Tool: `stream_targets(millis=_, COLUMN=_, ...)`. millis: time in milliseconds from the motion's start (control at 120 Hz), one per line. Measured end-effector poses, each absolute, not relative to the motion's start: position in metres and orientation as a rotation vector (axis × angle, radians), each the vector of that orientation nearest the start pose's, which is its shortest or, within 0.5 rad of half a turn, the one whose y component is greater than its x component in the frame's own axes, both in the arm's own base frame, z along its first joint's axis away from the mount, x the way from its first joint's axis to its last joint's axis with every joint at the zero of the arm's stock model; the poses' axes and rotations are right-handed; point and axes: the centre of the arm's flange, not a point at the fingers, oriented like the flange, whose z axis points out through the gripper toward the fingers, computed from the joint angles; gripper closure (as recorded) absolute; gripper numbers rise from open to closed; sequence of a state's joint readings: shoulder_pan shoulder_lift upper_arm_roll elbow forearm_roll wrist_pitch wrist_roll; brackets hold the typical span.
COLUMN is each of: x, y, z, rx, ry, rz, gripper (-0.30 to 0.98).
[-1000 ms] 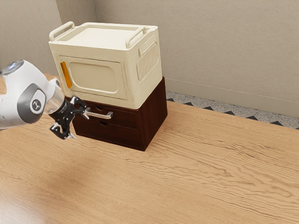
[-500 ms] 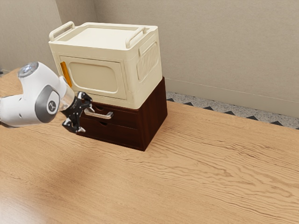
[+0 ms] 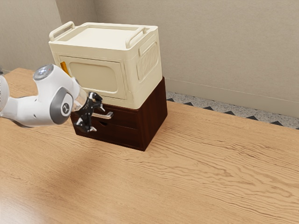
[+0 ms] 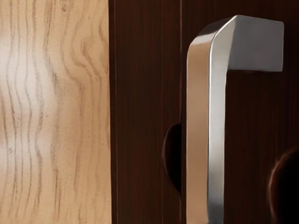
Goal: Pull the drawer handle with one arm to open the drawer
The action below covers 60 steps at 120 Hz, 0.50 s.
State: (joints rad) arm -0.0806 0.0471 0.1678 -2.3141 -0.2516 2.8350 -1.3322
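One handle (image 4: pixel 198 116), both views, open pincer (image 3: pixel 97 119), exterior

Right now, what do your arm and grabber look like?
My arm is smooth, shiny white with rounded joints, a grey oval cap with a pale round mark, and a silvery band near its end. My gripper is black and knobbly, with two fingers and pale, silvery tips.

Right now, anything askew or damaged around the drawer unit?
Nothing stands out. The cream box sits upright on the dark cabinet, the handle looks straight and undented, and the upper drawer appears shut.
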Motion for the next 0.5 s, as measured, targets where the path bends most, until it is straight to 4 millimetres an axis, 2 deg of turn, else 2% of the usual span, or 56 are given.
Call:
stream_targets(millis=267, x=0.542, y=0.093, z=0.37, rx=1.802, ry=2.071, rz=0.445, gripper=0.08)
stream_targets(millis=500, x=0.538, y=0.094, z=0.363, rx=1.858, ry=2.048, rz=0.441, gripper=0.1)
